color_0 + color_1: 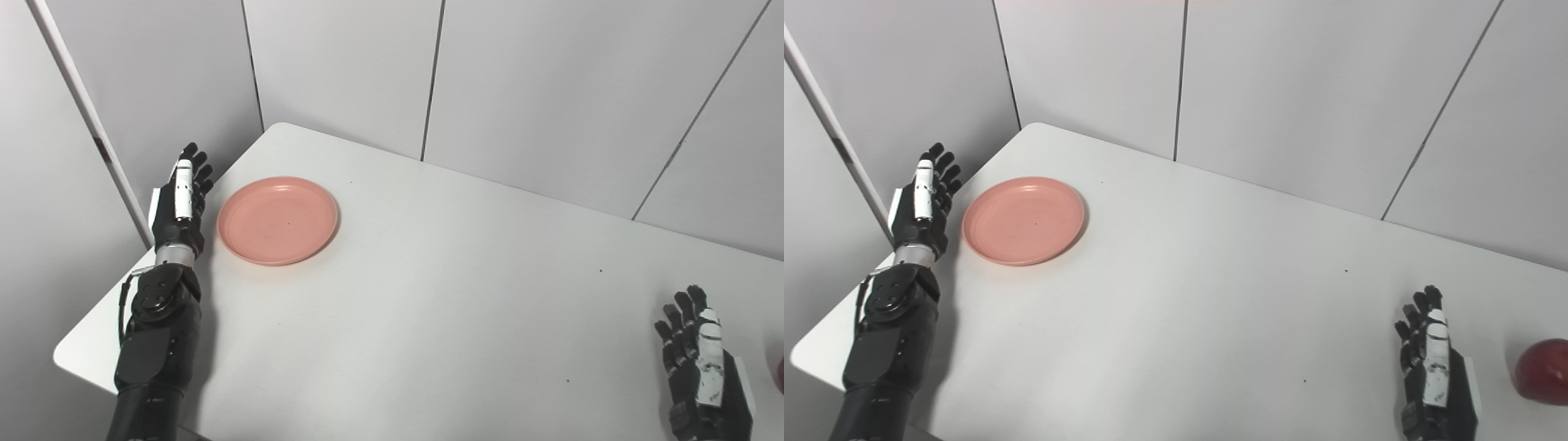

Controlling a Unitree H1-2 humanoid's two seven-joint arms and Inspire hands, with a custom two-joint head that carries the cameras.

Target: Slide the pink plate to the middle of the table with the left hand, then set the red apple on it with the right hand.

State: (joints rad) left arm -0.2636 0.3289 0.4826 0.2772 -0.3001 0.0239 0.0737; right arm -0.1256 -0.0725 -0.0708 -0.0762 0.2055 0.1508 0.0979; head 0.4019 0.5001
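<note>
A round pink plate (277, 219) lies flat on the white table (429, 294), near its far left corner. My left hand (180, 202) stands edge-on just left of the plate, fingers straight and apart, holding nothing; a narrow gap separates it from the rim. The red apple (1542, 371) rests at the table's right side, cut by the picture edge. My right hand (1433, 373) is open at the lower right, a short way left of the apple and apart from it.
Grey wall panels (520, 79) enclose the table at the back and on the left. The table's left edge and rounded front corner (64, 355) lie close to my left forearm. Bare white tabletop stretches between the plate and my right hand.
</note>
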